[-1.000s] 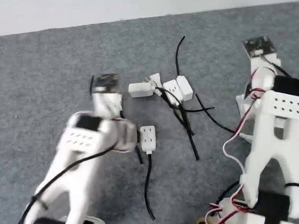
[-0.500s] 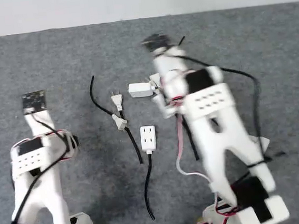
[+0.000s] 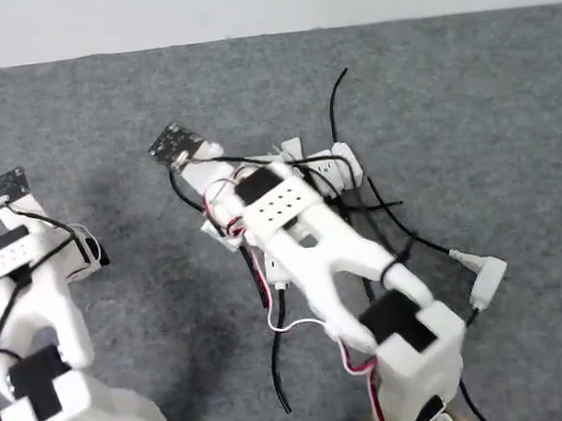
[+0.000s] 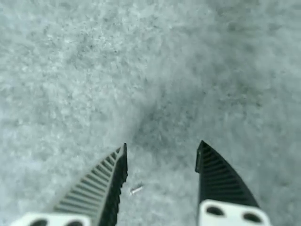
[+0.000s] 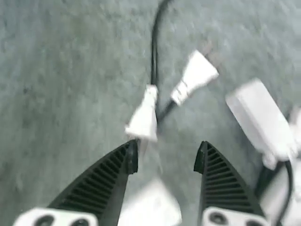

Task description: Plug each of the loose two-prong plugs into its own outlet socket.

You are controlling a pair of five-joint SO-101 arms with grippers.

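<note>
Right wrist view: right claw [image 5: 164,149] spread wide, with nothing between the fingers and nothing touched. A white two-prong plug [image 5: 143,117] on a black cord [image 5: 154,47] lies on the grey table [image 5: 56,70] just ahead of the fingertips, close to one finger's tip and apart from it. A second plug [image 5: 195,71] lies just beside the first, between it and the white outlet sockets [image 5: 258,117], prongs bare. Both plugs are loose, neither seated in a socket. The nearest socket block sits near the second plug, not touching it. A blurred white piece [image 5: 153,207] lies under the claw between the fingers; cannot tell what it is.

Left wrist view: left claw [image 4: 162,148] spread about as wide, holding nothing, over bare table [image 4: 141,56].

High view: right arm [image 3: 304,238] stretches across the middle of the table just beside the outlet sockets [image 3: 341,163], covering the plugs. Black cords tangle around the sockets. Left arm [image 3: 29,284] stands well apart from the sockets, on the far side of the right arm.
</note>
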